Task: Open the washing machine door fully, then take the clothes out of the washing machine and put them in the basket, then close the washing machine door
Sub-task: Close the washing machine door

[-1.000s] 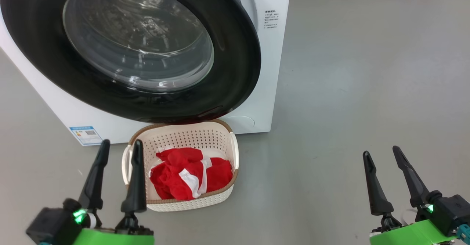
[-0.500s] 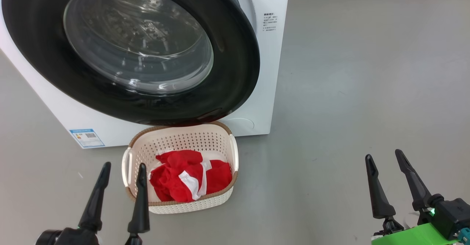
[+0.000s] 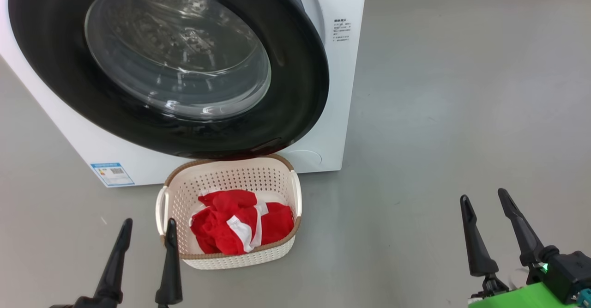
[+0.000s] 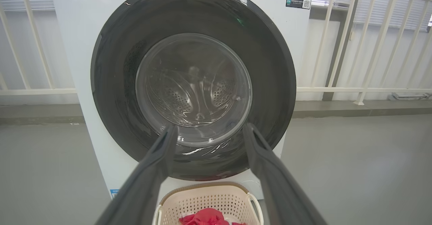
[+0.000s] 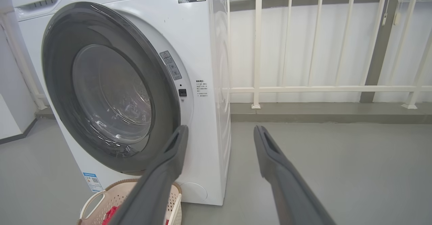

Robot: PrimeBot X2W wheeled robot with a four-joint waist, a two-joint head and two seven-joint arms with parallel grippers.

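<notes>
The washing machine door (image 3: 175,63) (image 4: 194,83) (image 5: 108,93), round and glossy black with a glass bowl, stands ajar on the white washing machine (image 3: 341,91). Directly below it on the floor stands the cream basket (image 3: 231,176) (image 4: 206,199) (image 5: 98,198). The red clothes (image 3: 240,227) (image 4: 206,217) with white panels lie bunched inside it. My left gripper (image 3: 149,221) (image 4: 210,126) is open and empty, just left of the basket's near corner. My right gripper (image 3: 482,194) (image 5: 220,127) is open and empty over bare floor, far to the right.
Grey floor (image 3: 438,114) stretches to the right of the machine. A white railing (image 5: 303,89) (image 4: 354,90) on a low curb runs behind it. A small blue label (image 3: 112,174) sits at the machine's lower left corner.
My left gripper has sunk toward the bottom edge of the head view, away from the basket. The right gripper has barely moved. Door, basket and clothes are as before.
</notes>
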